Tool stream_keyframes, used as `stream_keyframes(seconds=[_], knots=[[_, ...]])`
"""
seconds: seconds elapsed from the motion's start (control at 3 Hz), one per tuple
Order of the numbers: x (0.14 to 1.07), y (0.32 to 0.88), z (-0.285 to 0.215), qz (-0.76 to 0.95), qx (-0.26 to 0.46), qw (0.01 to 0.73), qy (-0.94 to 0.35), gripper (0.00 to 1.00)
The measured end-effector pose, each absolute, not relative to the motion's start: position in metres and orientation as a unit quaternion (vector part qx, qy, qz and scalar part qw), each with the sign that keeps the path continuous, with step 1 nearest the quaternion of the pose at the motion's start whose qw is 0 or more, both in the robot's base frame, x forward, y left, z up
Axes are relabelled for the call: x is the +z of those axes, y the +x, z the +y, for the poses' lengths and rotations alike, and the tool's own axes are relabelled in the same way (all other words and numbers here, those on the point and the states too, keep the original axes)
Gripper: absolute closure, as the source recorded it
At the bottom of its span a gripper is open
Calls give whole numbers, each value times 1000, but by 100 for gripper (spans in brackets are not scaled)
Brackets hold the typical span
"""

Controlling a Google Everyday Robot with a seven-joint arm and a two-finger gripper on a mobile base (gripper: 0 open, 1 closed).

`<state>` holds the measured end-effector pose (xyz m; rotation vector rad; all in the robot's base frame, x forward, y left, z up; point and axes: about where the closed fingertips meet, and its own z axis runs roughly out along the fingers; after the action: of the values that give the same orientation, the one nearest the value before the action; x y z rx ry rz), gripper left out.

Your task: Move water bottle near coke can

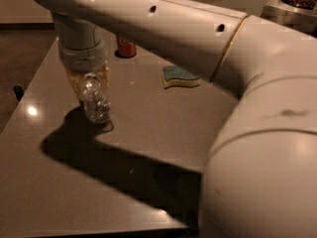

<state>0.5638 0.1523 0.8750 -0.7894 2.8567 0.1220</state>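
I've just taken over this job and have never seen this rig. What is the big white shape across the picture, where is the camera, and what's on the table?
The big white shape is the robot's single arm, reaching from the right to the upper left. There is only one camera view, looking down past the arm onto a grey table; its mounting is not on record. At the arm's end, upper left, the gripper points down, its two fingers closed on the upper part of the water bottle. I cannot tell whether the bottle's base touches the table. Behind it stands the coke can, partly hidden by the arm. A green sponge lies mid-table.
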Motion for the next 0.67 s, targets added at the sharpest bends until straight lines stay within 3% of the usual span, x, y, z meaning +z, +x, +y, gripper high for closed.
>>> stream_keyframes(seconds=[0.33, 0.67], knots=[[883, 596, 136, 958, 31, 86, -273, 100], [890, 632, 112, 951, 42, 95, -292, 100]])
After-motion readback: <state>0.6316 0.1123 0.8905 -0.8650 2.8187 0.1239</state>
